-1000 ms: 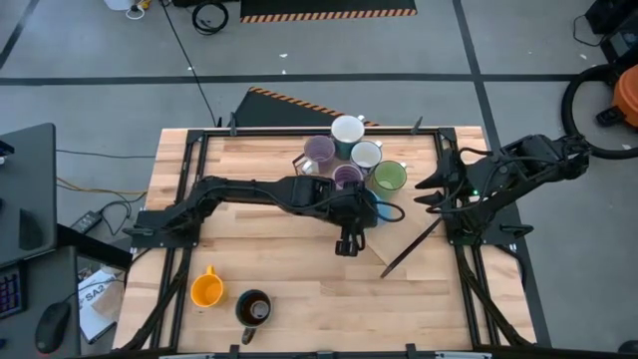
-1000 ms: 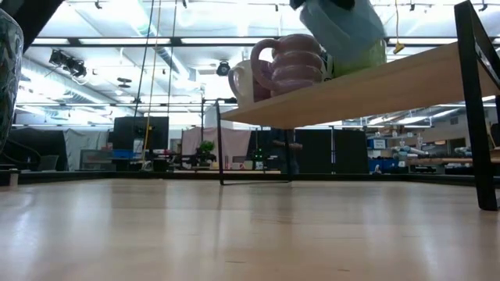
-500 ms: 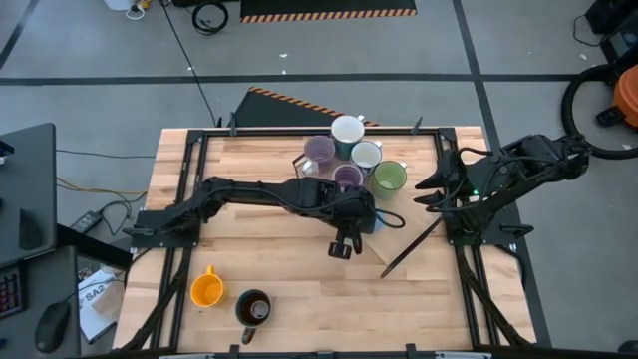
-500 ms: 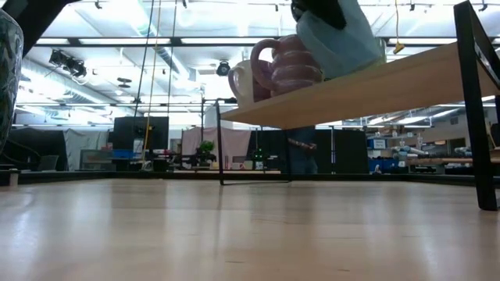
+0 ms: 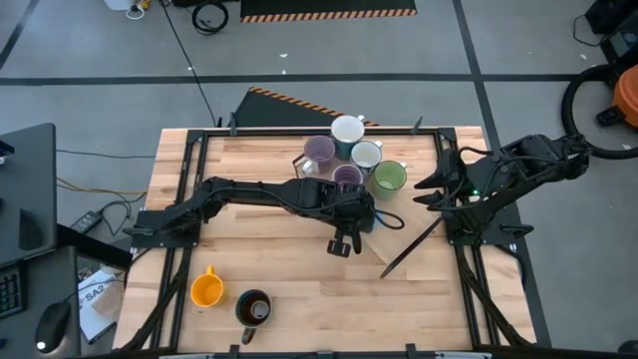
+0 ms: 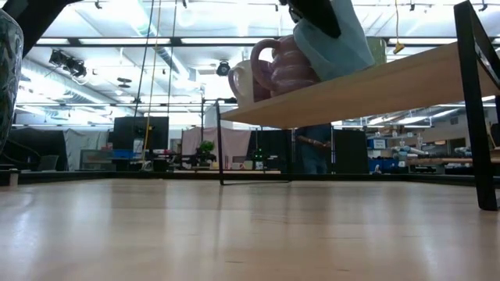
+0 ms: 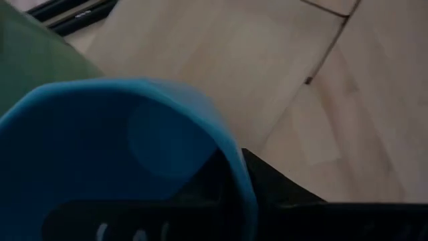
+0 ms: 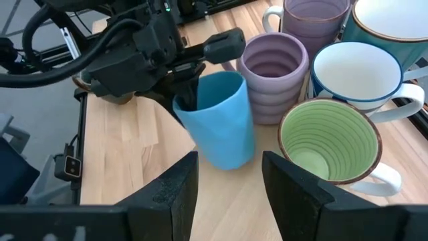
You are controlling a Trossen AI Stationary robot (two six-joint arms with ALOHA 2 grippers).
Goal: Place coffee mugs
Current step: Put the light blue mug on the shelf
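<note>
Down at the near edge of the table (image 5: 299,299), the orange mug (image 5: 206,289) and the dark mug (image 5: 254,308) sit side by side, close together and well apart from everything else.

Mid-table, the left gripper (image 8: 190,84) has the blue mug (image 8: 221,120) pinched by its rim, one finger inside the cup and one outside. The mug is tilted, not standing flat; in the right wrist view its base looks to be down at the wood, and the low view shows it leaning over too. It's just beside the ribbed lavender mug (image 8: 271,77), and the green mug (image 8: 328,140) is right next to both of them. From the left wrist camera you mostly get a blue rim filling the shot with bare wood behind it.

Farther back in the cluster is the white mug (image 8: 361,70), then another lavender mug (image 8: 314,17) and a second white mug (image 5: 348,131) with a teal-ish outside at the far end. All six are bunched up tight near the far edge.

Off at the right side of the table, the right gripper (image 8: 227,184) hangs above the wood with its fingers spread, nothing between them, pointed at the cluster. A dark rod (image 5: 409,246) runs across the boards near it.
</note>
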